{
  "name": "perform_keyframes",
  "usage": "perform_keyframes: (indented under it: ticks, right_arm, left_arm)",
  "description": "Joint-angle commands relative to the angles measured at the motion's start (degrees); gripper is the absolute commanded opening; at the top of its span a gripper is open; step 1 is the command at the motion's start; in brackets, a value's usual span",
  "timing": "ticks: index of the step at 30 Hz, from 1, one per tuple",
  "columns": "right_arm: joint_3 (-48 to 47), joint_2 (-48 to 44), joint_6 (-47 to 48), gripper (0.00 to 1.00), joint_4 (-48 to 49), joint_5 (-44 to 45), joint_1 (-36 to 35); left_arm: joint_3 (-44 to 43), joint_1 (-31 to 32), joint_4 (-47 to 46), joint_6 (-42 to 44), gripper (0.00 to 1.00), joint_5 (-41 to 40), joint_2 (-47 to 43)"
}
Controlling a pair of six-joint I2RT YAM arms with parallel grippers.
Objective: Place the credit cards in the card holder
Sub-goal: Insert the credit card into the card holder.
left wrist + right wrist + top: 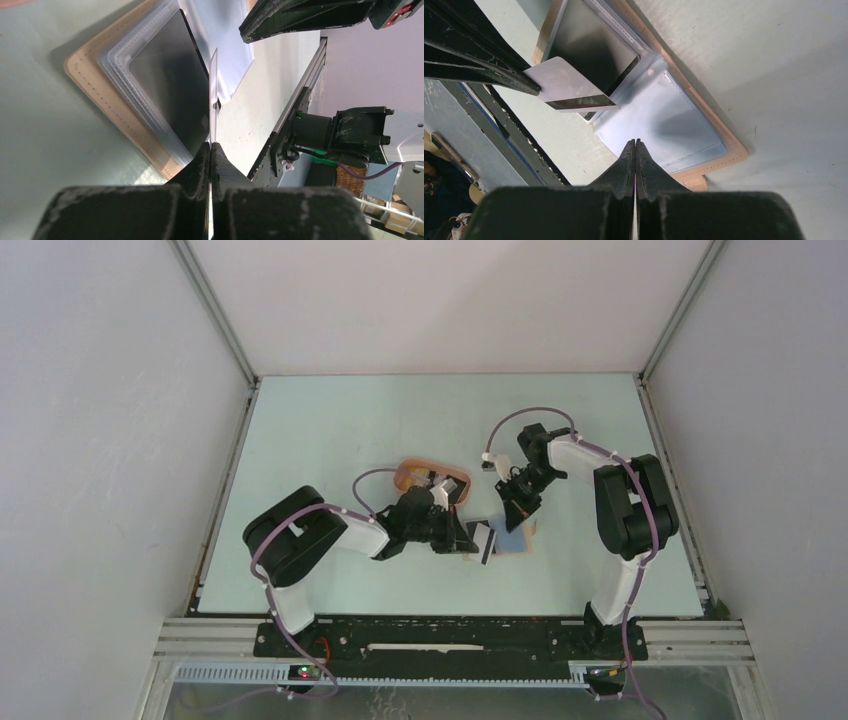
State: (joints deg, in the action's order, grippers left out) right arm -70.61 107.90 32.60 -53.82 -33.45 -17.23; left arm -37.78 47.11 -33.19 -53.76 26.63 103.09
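Left hand (211, 145) is clamped tight on a pale striped card (569, 82). I see that card edge-on from the left wrist, pinched right between the fingertips. Its free end reaches over the open card holder (95, 85), at the rim of the black card (175, 85) that sits in one of the plastic pockets. Whether the striped card has entered a pocket, I can't tell.

Right hand (635, 142) has its jaws pressed together with nothing visible between them. Its tips are low over the clear sleeve (659, 115) on the holder's other half, and I can't make out contact.

From above, the holder lies flat and unfolded on the pale surface (330, 420), near the middle, between the two hands. The peach oval tray (410, 465) sits just beyond the left hand, on the far side.
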Motion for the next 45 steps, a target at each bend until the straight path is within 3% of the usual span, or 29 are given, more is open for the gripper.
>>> perform_keyframes:
  ticks: [1, 30, 45]
  right_arm:
    - [-1.81, -0.07, -0.50, 0.00, -0.70, 0.58, -0.61]
    - [-1.81, -0.03, -0.87, 0.00, -0.15, 2.33, -2.54]
    - [-1.81, 0.31, -0.87, 0.00, -0.14, 2.86, -2.10]
  left_arm:
    - [-3.28, 0.21, 2.69, -0.59, 0.00, -0.79, 1.03]
    - [-3.59, -2.90, 8.44, -6.22, 0.00, 1.86, 1.84]
    - [-5.08, -1.64, 5.69, -7.92, 0.00, 3.12, 2.94]
